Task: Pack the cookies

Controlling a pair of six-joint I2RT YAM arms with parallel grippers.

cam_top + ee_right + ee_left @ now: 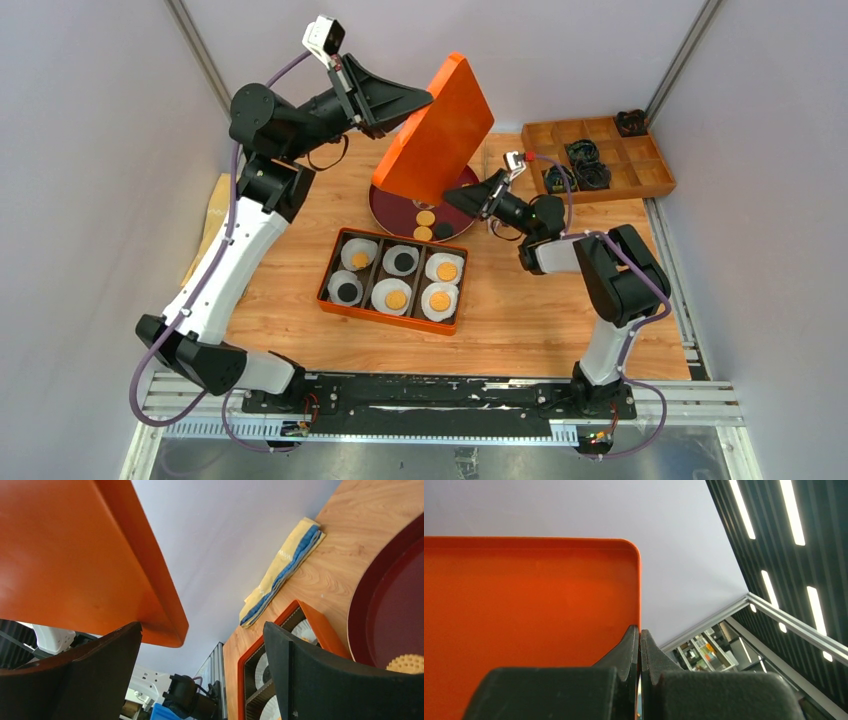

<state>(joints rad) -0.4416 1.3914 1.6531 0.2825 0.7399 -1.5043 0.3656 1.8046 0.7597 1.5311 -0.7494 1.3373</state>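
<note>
Pale grey walls close in a wooden table (pixel 560 320). Biggest thing up in the air is the orange lid (pixel 440 130), tilted on edge, its upper rim pinched in the left gripper (pixel 425 97). Below that gripper and nearer the arms sits the orange box (pixel 390 318), where all six paper cups (pixel 382 301) hold one biscuit each. Just beside the right gripper (pixel 465 195), whose fingers are spread wide and empty, lies the dark red plate (pixel 385 205) with three cookies (pixel 426 218) on it.

So I'd judge the filling done and closing the box the job left.

The overhead view alone shows the count. The left wrist view shows the fingers (pixel 631 645) pressed tight on the lid's rim. The right wrist view shows the lid's lower corner hanging by its own fingers; whether they touch, I can't tell.
</note>
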